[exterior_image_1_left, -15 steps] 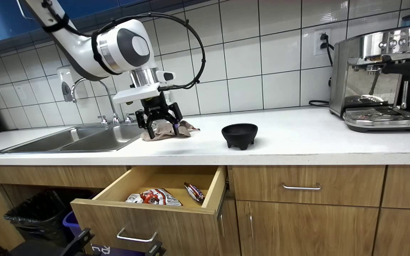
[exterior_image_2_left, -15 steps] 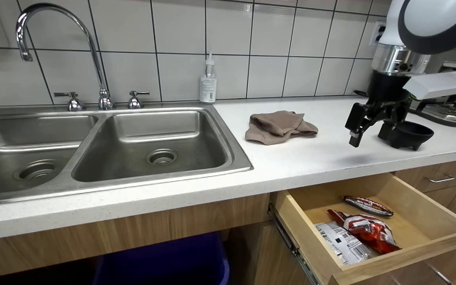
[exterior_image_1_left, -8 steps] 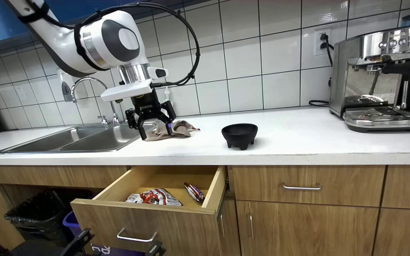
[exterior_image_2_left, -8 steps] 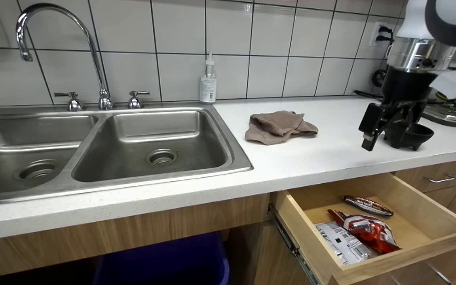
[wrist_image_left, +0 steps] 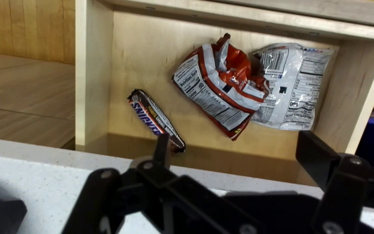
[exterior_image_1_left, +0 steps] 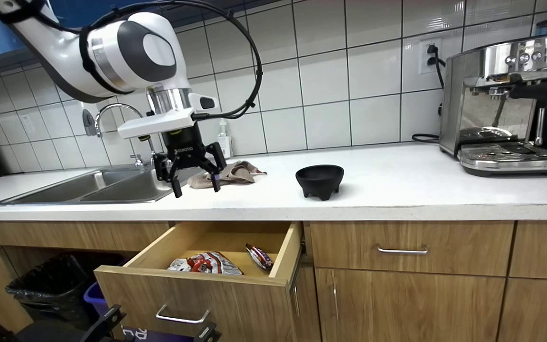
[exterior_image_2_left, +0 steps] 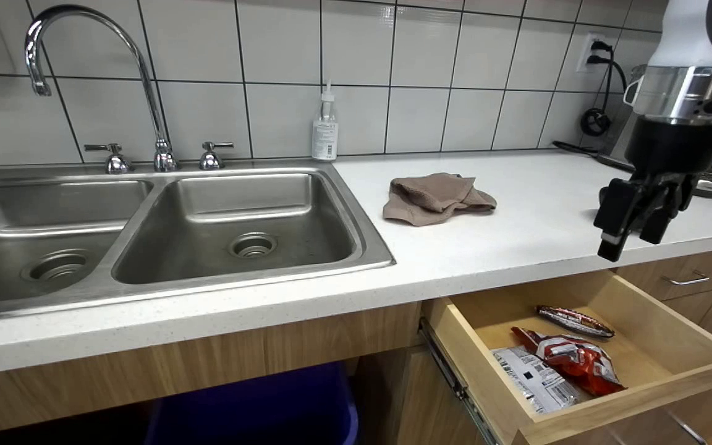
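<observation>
1. Although the arm [exterior_image_1_left: 112, 57] has moved, the red bag [wrist_image_left: 219, 91] lies where it did, in the open drawer [wrist_image_left: 96, 78], overlapping the edge of a white bag [wrist_image_left: 291, 84]. A Snickers bar [wrist_image_left: 154, 117] lies slanted, apart from both.

2. Pulled well out from under the counter [exterior_image_1_left: 397, 190], the drawer looks unshifted too.

3. What has changed is the position of the gripper [exterior_image_1_left: 197, 192]: over the last second it has come away from the tiled wall [exterior_image_1_left: 325, 76] toward the counter's front edge, and it sits lower in both exterior views.

4. Its fingers [wrist_image_left: 317, 156] stand spread, with nothing between them and no contact that shows. In the wrist view a fingertip covers part of the Snickers bar, only by line of sight, it seems.

5. My judgement is that this shift leaves the gripper better placed over the drawer; nothing has been picked up.

6. Farther out, the black bowl [exterior_image_1_left: 320, 180] and the brown cloth [exterior_image_2_left: 436, 198] have not moved, though in an exterior view the gripper now hides the bowl. Beside the cloth is the sink [exterior_image_2_left: 370, 247].
</observation>
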`<action>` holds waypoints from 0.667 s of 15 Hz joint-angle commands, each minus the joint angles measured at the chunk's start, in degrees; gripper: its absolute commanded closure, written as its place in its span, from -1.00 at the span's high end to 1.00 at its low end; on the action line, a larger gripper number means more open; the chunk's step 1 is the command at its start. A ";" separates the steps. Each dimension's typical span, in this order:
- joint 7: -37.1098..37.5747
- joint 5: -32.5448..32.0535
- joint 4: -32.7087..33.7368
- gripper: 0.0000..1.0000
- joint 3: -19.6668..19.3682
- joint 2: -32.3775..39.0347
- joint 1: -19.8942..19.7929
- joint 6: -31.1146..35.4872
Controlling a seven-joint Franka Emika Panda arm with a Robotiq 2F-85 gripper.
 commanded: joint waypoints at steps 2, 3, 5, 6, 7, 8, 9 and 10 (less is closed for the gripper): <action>-5.36 3.64 -2.72 1.00 -0.41 -3.83 0.02 -5.49; -5.84 3.99 -2.93 1.00 -0.54 -3.81 -0.12 -6.48; -7.15 4.63 -3.10 1.00 -0.86 -3.82 -0.24 -8.90; -7.79 4.80 -3.17 1.00 -1.03 -3.85 -0.30 -10.16; -9.11 5.39 -3.11 1.00 -1.38 -3.81 -0.28 -11.82; -9.62 5.43 -2.99 1.00 -1.55 -3.75 -0.42 -13.31; -9.96 5.26 -2.96 1.00 -1.74 -3.74 -0.64 -14.61; -10.38 5.08 -2.91 1.00 -1.97 -3.80 -0.77 -15.99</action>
